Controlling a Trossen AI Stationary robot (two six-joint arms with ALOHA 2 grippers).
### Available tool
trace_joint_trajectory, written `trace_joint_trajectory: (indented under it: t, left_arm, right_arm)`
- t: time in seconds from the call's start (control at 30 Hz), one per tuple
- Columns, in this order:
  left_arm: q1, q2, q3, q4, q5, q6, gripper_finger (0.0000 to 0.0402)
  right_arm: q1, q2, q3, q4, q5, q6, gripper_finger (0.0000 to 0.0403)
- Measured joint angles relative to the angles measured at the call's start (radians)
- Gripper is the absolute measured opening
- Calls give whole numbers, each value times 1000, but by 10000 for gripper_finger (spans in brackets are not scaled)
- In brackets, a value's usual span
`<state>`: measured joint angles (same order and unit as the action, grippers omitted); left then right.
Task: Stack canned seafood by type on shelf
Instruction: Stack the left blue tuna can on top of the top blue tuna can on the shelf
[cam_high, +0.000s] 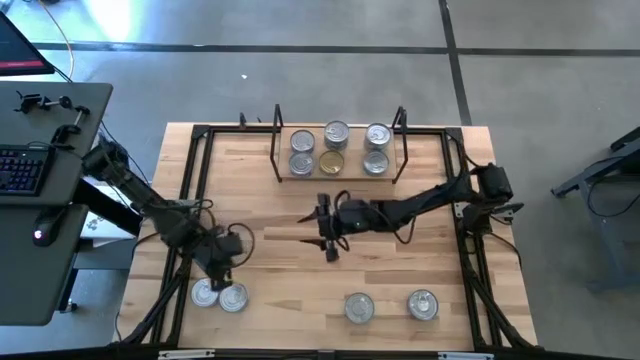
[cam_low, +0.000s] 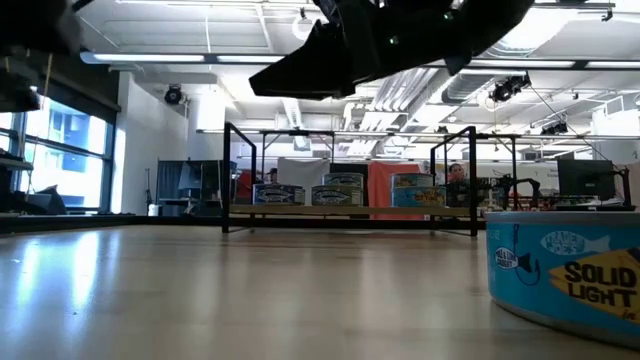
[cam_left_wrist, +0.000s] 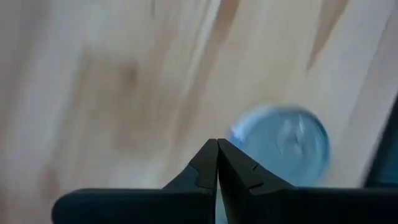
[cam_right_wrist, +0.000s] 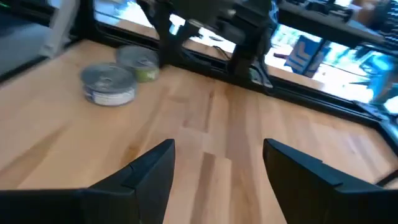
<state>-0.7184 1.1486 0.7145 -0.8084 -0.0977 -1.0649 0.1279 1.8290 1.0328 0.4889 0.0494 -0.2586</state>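
Side desk (cam_high: 55, 180) with keyboard (cam_high: 20, 168) beside wooden tabletop (cam_high: 270, 215); grey floor (cam_high: 560, 90).

In the low view, a blue tin (cam_low: 575, 270) is being cut off by the right edge and bottom corner, so its label is reading only in part. A dark arm (cam_low: 390, 40) is running out past the top edge, its gripper showing. The labels of the tins on the shelf (cam_low: 350, 208) are too small to read. In the left wrist view, a blurred tin (cam_left_wrist: 283, 146) is lying partly behind the fingers (cam_left_wrist: 199, 171), its label unreadable.
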Motion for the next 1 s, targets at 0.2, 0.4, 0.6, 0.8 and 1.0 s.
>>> trace_joint_trajectory:
  t: [0.2, 0.4, 0.6, 0.8, 1.0]
  left_arm:
    - [-182, 11, -17, 6, 64, -441, 1]
    - [-337, 68, -17, 106, 63, -746, 0]
    - [-377, 161, -17, 132, 61, -804, 0]
    - [-313, 225, -13, 136, 22, -648, 0]
    - [-223, 222, -17, 135, -107, -435, 0]
  right_arm:
    - [11, 0, 0, -50, 98, -36, 236]
    - [19, -36, 0, -243, 296, -45, 236]
    - [56, -98, 0, -458, 486, 15, 236]
    - [76, -112, 0, -478, 500, 11, 236]
    - [76, -112, 0, -482, 500, 18, 236]
